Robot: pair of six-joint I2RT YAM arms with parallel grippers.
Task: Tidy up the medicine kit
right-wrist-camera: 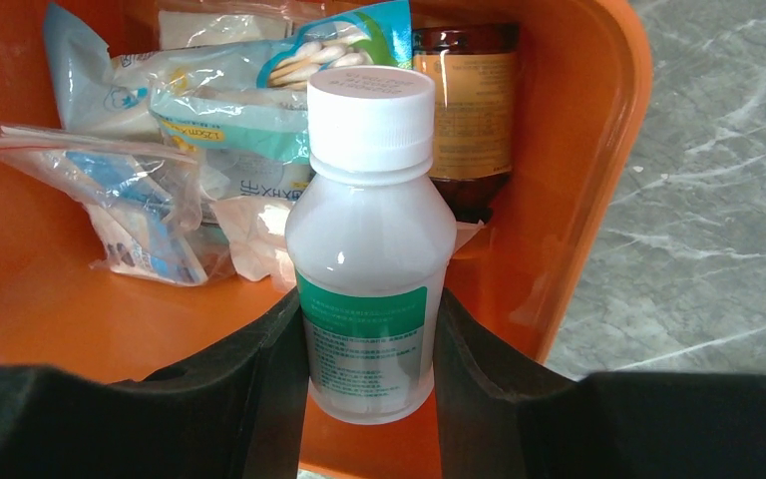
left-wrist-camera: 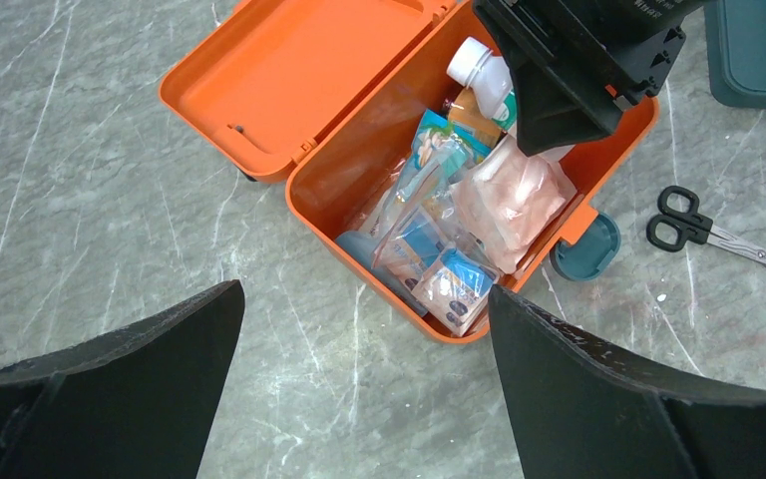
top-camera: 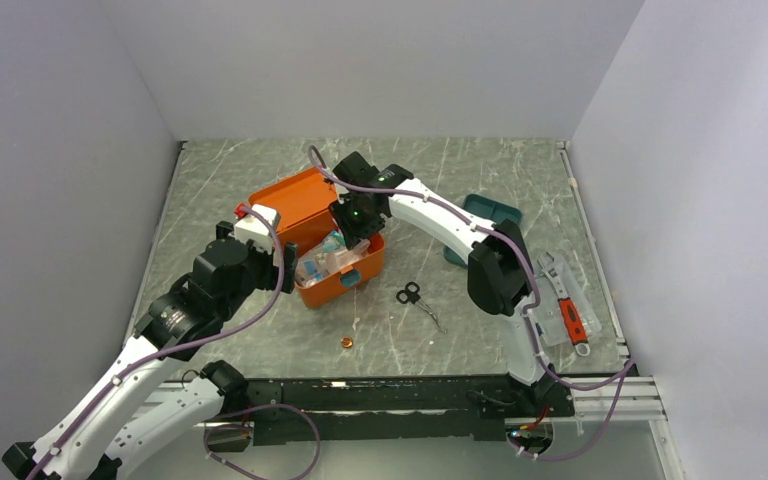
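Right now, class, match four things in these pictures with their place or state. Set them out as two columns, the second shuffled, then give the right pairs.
1. white bottle
2. scissors
3. medicine kit
4. brown bottle

A. lying on the table beside the kit
B. lid swung open
C. gripped between the right jaws
D. inside the kit, against its wall, not gripped

Pairs: 1-C, 2-A, 3-B, 4-D
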